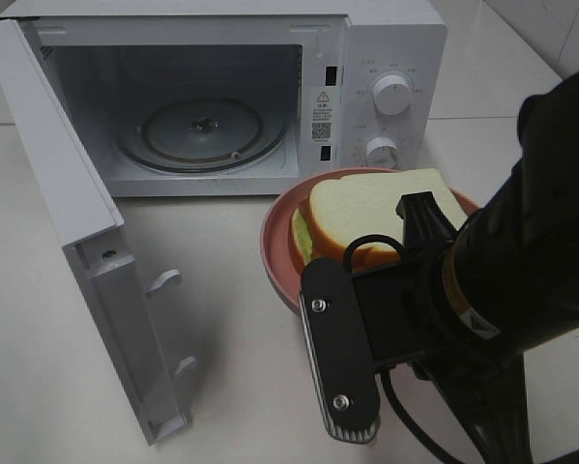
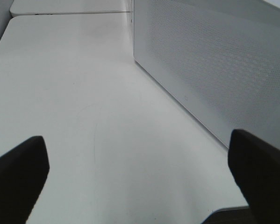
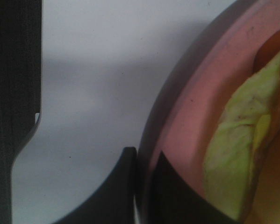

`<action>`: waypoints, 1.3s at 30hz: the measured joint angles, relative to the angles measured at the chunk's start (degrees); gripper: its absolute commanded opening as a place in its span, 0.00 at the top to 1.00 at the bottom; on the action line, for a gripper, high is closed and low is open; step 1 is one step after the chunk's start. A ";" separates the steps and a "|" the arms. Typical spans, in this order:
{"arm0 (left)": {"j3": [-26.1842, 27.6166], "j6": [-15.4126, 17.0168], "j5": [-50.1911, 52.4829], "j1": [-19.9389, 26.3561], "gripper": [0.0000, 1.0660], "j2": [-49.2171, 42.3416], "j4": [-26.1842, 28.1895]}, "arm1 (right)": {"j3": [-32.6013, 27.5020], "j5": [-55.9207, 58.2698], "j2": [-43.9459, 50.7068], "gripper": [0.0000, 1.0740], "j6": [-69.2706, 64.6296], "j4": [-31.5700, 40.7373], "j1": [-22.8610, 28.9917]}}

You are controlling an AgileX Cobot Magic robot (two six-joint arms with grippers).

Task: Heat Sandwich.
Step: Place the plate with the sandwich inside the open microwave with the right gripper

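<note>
- The sandwich (image 1: 376, 217) lay on the pink plate (image 1: 275, 256), just in front of the microwave (image 1: 386, 58), below its two dials (image 1: 392, 95). White bread faced up and pale green leaf showed at the side towards the microwave's open door.
- The right gripper (image 3: 142, 163) was clamped narrow on the plate's rim, one finger outside the rim and one inside it. The leafy edge of the sandwich was near the inner finger but apart from it.
- Whether the plate rested on the table (image 1: 231, 329) or hung just above it could not be told.
- The right arm (image 1: 521, 251) covered the part of the plate and sandwich farthest from the microwave.
- The microwave's door (image 1: 67, 213) stood wide open on the side away from the dials. The glass turntable (image 1: 197, 130) inside was bare.
- The left gripper (image 2: 140, 170) was spread wide and held nothing. It hung over the table beside the perforated outer face of the microwave's open door.
</note>
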State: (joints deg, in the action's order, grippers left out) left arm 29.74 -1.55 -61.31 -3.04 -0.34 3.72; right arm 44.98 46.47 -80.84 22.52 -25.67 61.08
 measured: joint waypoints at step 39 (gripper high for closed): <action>0.00 0.00 0.00 0.00 0.06 0.00 0.00 | 0.00 -12.83 0.00 1.00 50.99 10.77 -16.67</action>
State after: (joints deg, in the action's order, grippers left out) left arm 29.74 -1.55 -61.31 -3.04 -0.34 3.72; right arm 44.98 33.63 -80.84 73.51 -14.90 44.40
